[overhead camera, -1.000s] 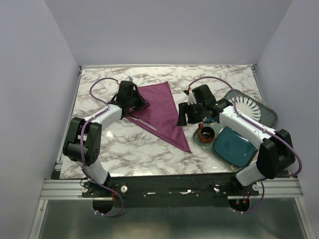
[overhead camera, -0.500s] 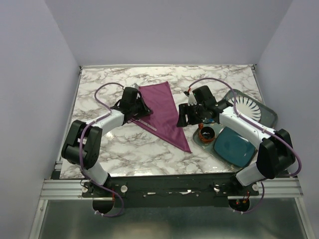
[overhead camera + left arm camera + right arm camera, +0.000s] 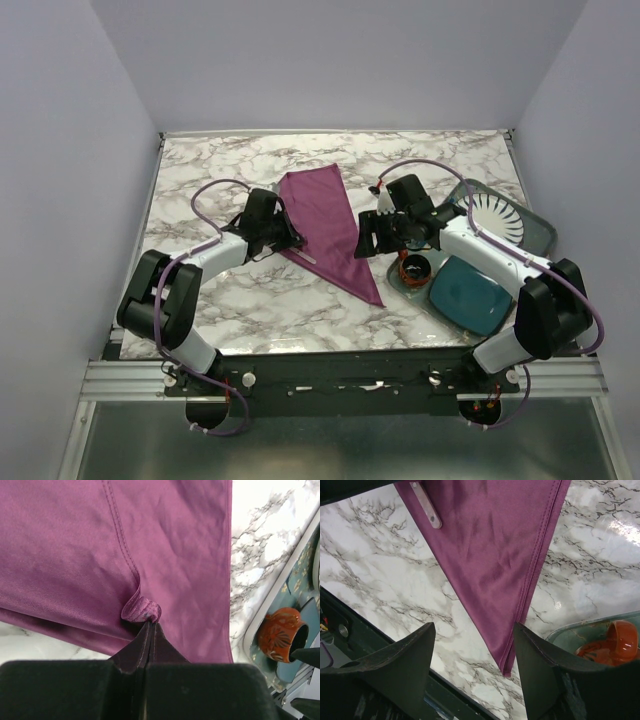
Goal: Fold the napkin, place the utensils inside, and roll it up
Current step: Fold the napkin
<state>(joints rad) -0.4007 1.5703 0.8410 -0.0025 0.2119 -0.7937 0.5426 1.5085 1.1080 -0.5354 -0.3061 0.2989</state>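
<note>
I read the left gripper [image 3: 150, 626] as fully closed, pinching a small pucker at the left edge of the napkin [image 3: 325, 222]. The napkin lies as a folded triangle on the marble table [image 3: 250, 300], with the knife [image 3: 426, 504] resting on it near that edge. The right gripper [image 3: 474, 637] hovers wide open and empty over the napkin's right edge, near the orange cup [image 3: 412, 266].
</note>
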